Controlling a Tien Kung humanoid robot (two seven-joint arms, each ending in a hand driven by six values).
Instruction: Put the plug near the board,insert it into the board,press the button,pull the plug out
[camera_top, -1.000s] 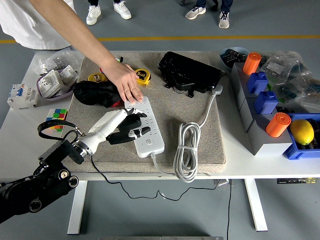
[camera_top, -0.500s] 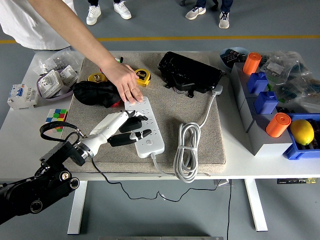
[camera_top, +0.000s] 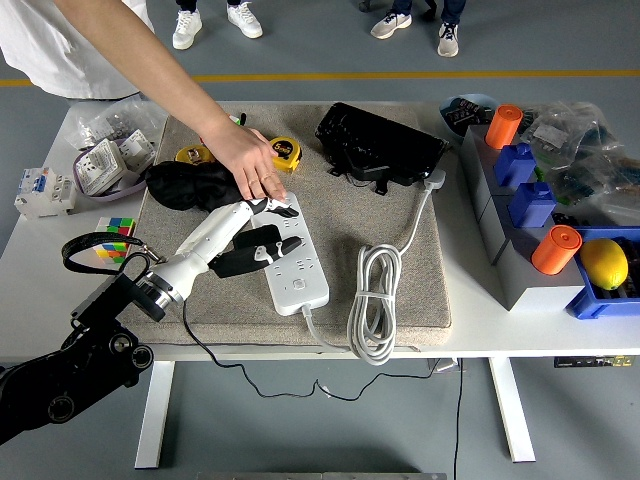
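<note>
**Lifting away from the power strip**

Rising off the strip is how we read our left hand (camera_top: 262, 240) now: a second ago it lay low across the near half of the power strip (camera_top: 290, 255), fingers down among the sockets, and now the whole hand sits higher and further up the strip, closer to its far end. The fingers are spread open beside a dark shape that we take for the plug (camera_top: 275, 243), though the black thumb and the plug blur together, so we cannot be sure of it. If it is the plug, it appears to be seated in the strip, which we judge to mean the insertion is done and the button press comes next.

Just beyond our fingertips, a person's hand (camera_top: 252, 166) presses flat on the strip's far end, holding it down as before; it has hardly moved. That steadying is probably what let the plug go in without pushing the strip along.

Further out, the strip rests on a grey mat (camera_top: 400, 300) with its white cable (camera_top: 374, 300) coiled beside it. A black bundle (camera_top: 185, 185) and a yellow tape measure (camera_top: 283, 151) lie behind the person's hand. Our right hand is out of view.
</note>
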